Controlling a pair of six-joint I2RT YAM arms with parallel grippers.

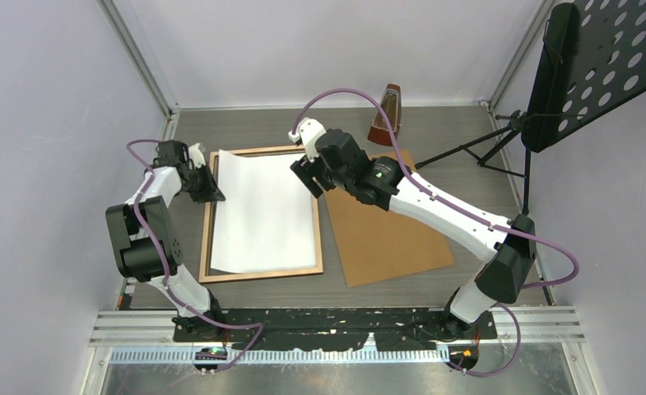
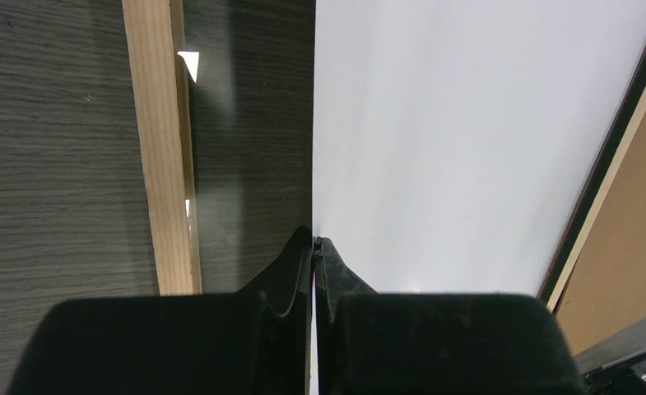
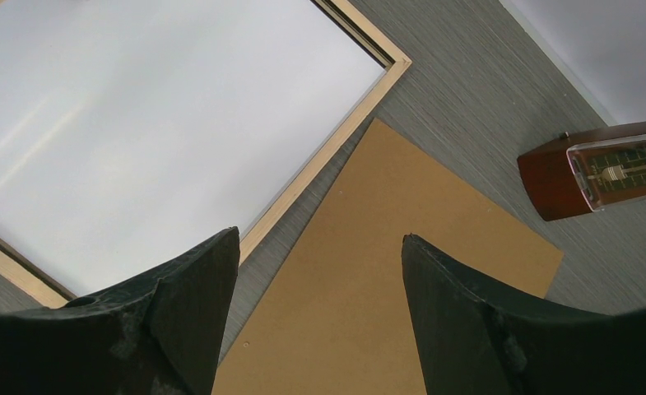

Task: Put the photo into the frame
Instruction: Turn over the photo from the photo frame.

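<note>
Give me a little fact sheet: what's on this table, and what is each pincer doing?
photo: white side up, lying over the frame
frame: flat on the table, wood-coloured border showing
left pincer: shut on the photo's left edge
right pincer: open, holding nothing, above the frame's far right corner
brown board: flat on the table, to the right of the frame
metronome: upright at the far side of the table
</note>
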